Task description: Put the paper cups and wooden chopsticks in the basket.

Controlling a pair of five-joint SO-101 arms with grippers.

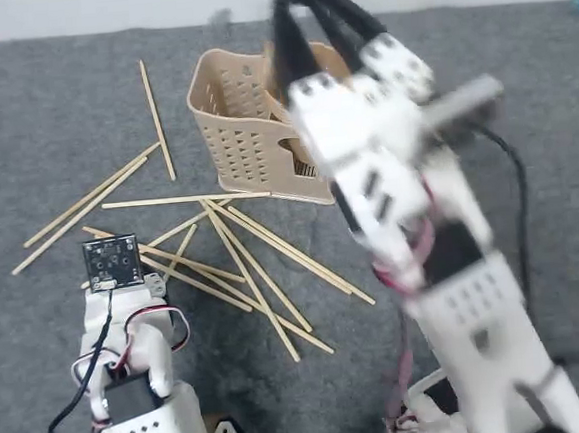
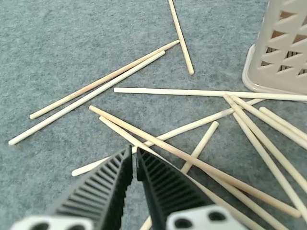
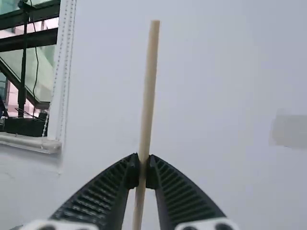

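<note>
Several wooden chopsticks (image 1: 243,265) lie scattered and crossed on the grey carpet in front of the beige perforated basket (image 1: 231,111). My left gripper (image 2: 133,154) hovers low over the near end of that pile, its jaws shut with nothing between them, and a chopstick (image 2: 158,146) runs just beyond the tips. The right arm (image 1: 365,160) is raised high above the basket. Its gripper (image 3: 142,165) is shut on a single chopstick (image 3: 149,81), which stands upright against the white wall. The basket's corner (image 2: 280,48) stands off to one side of the left gripper.
Long chopsticks (image 1: 88,207) reach out to the left of the pile, and one (image 1: 156,107) lies beside the basket. The left arm's wrist camera (image 1: 113,262) sits over the pile's near-left edge. A black cable (image 1: 513,189) trails off the right arm.
</note>
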